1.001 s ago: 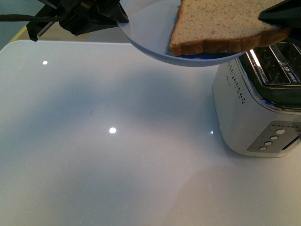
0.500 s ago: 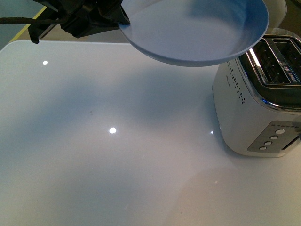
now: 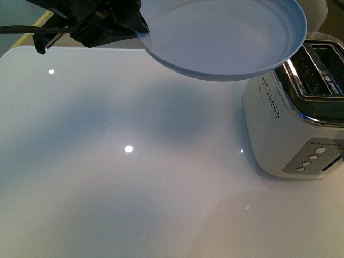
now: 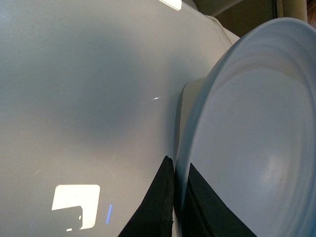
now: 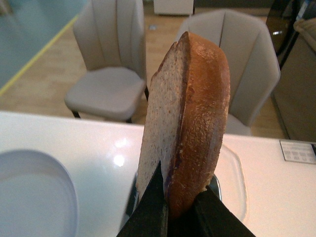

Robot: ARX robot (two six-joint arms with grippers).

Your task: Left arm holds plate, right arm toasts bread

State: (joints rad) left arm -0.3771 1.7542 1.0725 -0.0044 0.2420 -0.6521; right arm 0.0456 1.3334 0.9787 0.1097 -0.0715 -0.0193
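The pale blue plate is empty and held in the air above the white table, tilted, beside the toaster. My left gripper is shut on the plate's rim at the far left. In the left wrist view its black fingers pinch the rim of the plate from both sides. My right gripper is out of the front view. It is shut on the bread, a brown-crusted slice held upright on edge, domed end up. The plate also shows in the right wrist view.
The white and chrome toaster stands at the table's right side, two slots on top and buttons on its front. In the right wrist view a dark part of it shows under the bread. Two grey chairs stand beyond the table's far edge.
Earlier the bread lay on the plate under the right gripper. It has been lifted off and out of the front view. The plate stays held and has tilted slightly.
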